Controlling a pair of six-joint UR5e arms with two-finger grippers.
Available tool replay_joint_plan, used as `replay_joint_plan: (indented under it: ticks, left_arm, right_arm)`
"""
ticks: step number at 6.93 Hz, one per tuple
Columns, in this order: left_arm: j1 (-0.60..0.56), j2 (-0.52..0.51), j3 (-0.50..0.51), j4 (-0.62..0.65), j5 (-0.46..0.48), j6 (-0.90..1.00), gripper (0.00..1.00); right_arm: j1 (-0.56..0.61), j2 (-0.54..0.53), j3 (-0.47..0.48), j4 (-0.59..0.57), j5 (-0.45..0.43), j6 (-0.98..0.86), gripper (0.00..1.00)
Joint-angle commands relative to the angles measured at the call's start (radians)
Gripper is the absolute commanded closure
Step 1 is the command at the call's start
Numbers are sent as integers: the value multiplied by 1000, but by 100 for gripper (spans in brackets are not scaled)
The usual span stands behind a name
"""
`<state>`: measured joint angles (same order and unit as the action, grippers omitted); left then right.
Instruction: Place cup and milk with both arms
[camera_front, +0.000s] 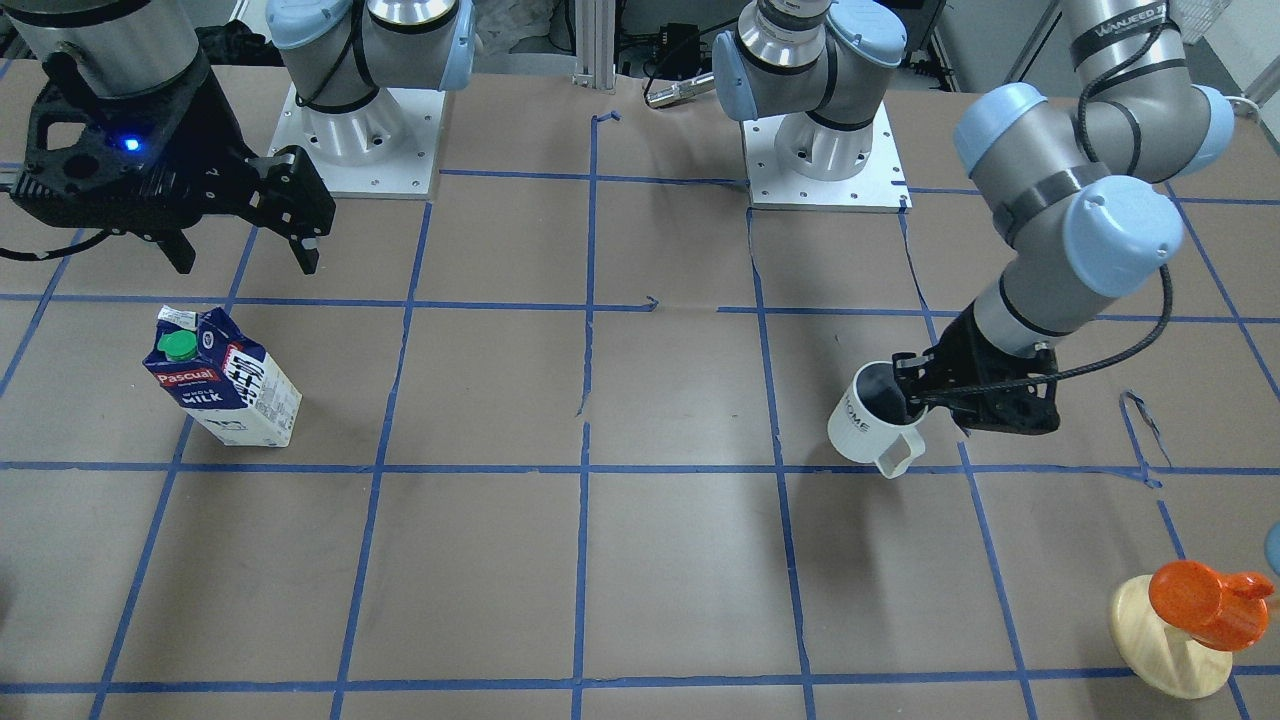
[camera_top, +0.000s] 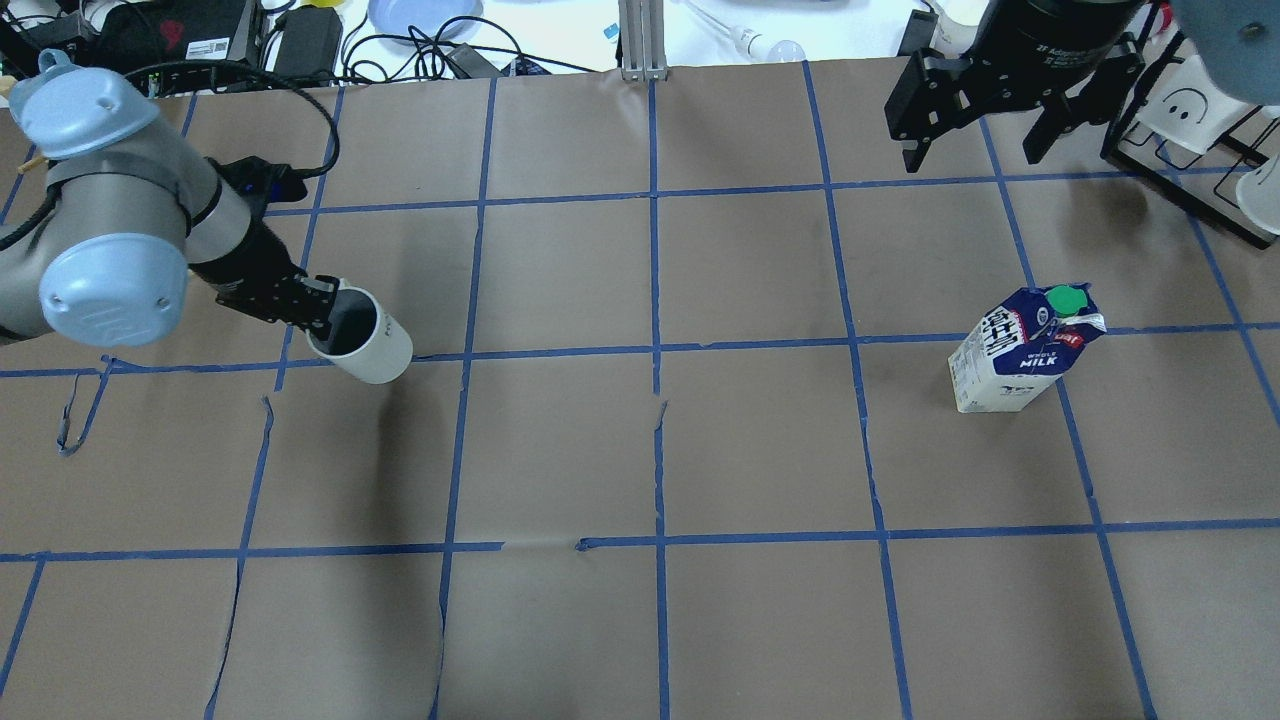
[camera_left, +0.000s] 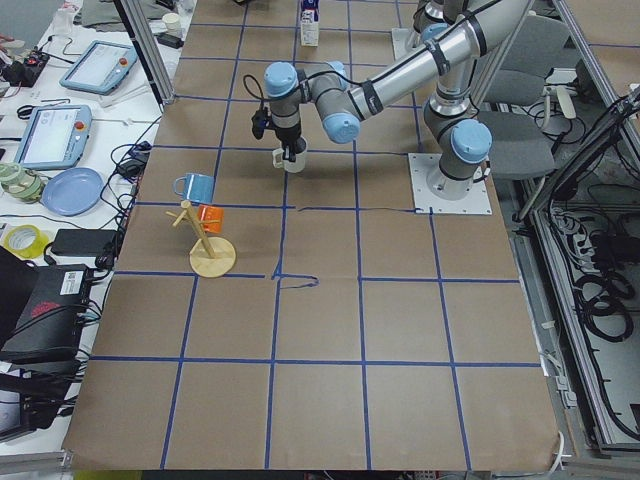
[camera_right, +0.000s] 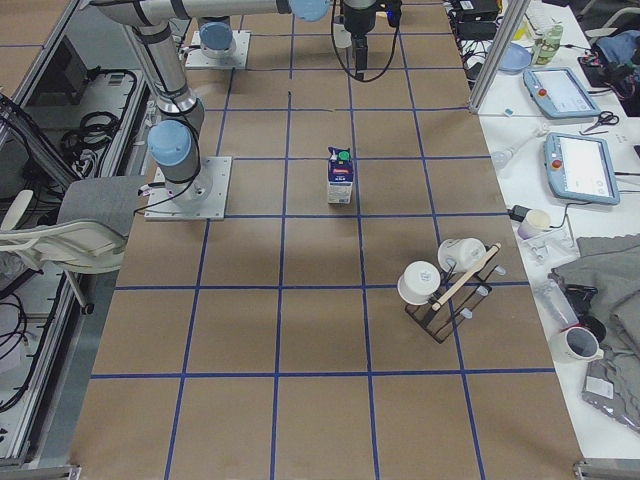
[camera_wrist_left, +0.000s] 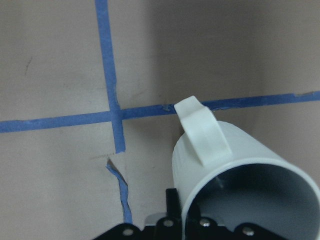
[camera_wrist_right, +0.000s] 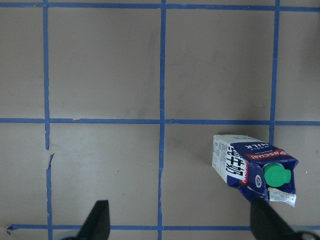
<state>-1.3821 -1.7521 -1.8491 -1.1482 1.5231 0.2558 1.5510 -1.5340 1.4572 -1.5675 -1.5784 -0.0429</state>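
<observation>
The white cup (camera_front: 872, 425) hangs tilted in my left gripper (camera_front: 915, 395), which is shut on its rim with one finger inside the dark interior. The cup is a little above the table; it also shows in the overhead view (camera_top: 367, 338) and in the left wrist view (camera_wrist_left: 235, 170), handle pointing away from the wrist. The milk (camera_front: 225, 380) stands upright on the table alone, seen from overhead (camera_top: 1020, 350) and in the right wrist view (camera_wrist_right: 252, 167). My right gripper (camera_front: 247, 262) is open and empty, raised well above the table and back from the milk (camera_right: 341, 177).
A pale wooden stand with an orange mug (camera_front: 1185, 615) sits on the table on my left side. A black wire rack with white cups (camera_right: 445, 280) stands on my right side. The two arm base plates (camera_front: 820, 160) are at the robot's edge.
</observation>
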Motion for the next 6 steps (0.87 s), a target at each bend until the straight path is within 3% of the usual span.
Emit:
replay_joint_plan:
  ticks: [1, 3, 6]
  left_arm:
    - [-209, -33, 51, 7, -10, -337, 93]
    - [-425, -56, 48, 31, -9, -593, 94]
    - [-570, -107, -13, 173, -9, -781, 94]
  right_arm:
    - [0, 0, 0, 3, 0, 0, 0]
    - [0, -1, 0, 3, 0, 0, 0]
    - [1, -1, 0, 3, 0, 0, 0]
